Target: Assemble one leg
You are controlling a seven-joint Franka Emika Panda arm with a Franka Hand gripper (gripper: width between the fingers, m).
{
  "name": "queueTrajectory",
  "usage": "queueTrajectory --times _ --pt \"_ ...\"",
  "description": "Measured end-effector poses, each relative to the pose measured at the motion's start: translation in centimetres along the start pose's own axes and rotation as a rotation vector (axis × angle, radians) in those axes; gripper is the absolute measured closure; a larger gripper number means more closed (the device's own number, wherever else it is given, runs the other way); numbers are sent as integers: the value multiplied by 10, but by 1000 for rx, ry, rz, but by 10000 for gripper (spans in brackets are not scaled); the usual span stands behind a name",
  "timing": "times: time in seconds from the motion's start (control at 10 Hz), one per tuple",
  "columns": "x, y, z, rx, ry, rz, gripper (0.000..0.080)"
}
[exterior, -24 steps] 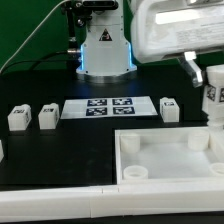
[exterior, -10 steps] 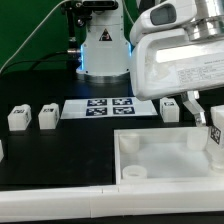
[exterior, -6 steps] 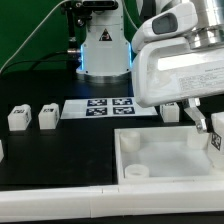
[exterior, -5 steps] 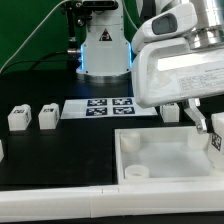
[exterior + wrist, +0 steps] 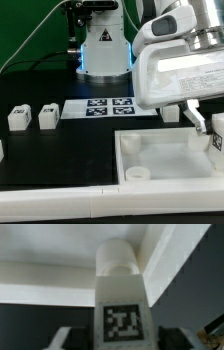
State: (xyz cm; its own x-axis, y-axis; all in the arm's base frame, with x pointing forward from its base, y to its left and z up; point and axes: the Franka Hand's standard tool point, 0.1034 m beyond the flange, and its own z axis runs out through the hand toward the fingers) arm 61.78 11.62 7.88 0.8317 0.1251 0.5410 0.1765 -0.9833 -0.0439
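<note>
My gripper (image 5: pixel 211 133) is shut on a leg (image 5: pixel 216 141), a small white block with a black-and-white tag, at the exterior view's right edge. It holds the leg just over the near right corner of the large white tray-like part (image 5: pixel 160 178). In the wrist view the leg (image 5: pixel 123 314) stands between my two fingers (image 5: pixel 64 340), tag facing the camera. It lines up with a round white corner post (image 5: pixel 118 258) of the tray-like part. I cannot tell whether leg and post touch.
Two more legs (image 5: pixel 18 118) (image 5: pixel 47 117) stand at the exterior view's left, and another (image 5: pixel 170 111) sits behind my gripper. The marker board (image 5: pixel 108 107) lies mid-table. The robot base (image 5: pixel 104 50) stands at the back.
My gripper has come down with the leg, from well above the table to the tray-like part's near right corner. In the last half second it barely moved.
</note>
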Motion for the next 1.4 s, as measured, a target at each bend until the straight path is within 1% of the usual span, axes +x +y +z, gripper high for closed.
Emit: queueTrajectory --times 0.1,0.2,0.3,0.4,1.0,1.1,1.2,1.3,1.4 --pt "0 0 0 0 0 0 281" --pt "0 0 0 0 0 0 281" --pt "0 0 0 0 0 0 177" --pt "0 0 0 0 0 0 158" --pt "0 1 -1 0 -9 2 151" --pt "1 1 -8 5 -67 9 151" --pt "7 0 -19 15 -128 9 151" --pt "15 -2 -22 17 -119 8 151" --pt "8 -8 -18 38 -230 10 151"
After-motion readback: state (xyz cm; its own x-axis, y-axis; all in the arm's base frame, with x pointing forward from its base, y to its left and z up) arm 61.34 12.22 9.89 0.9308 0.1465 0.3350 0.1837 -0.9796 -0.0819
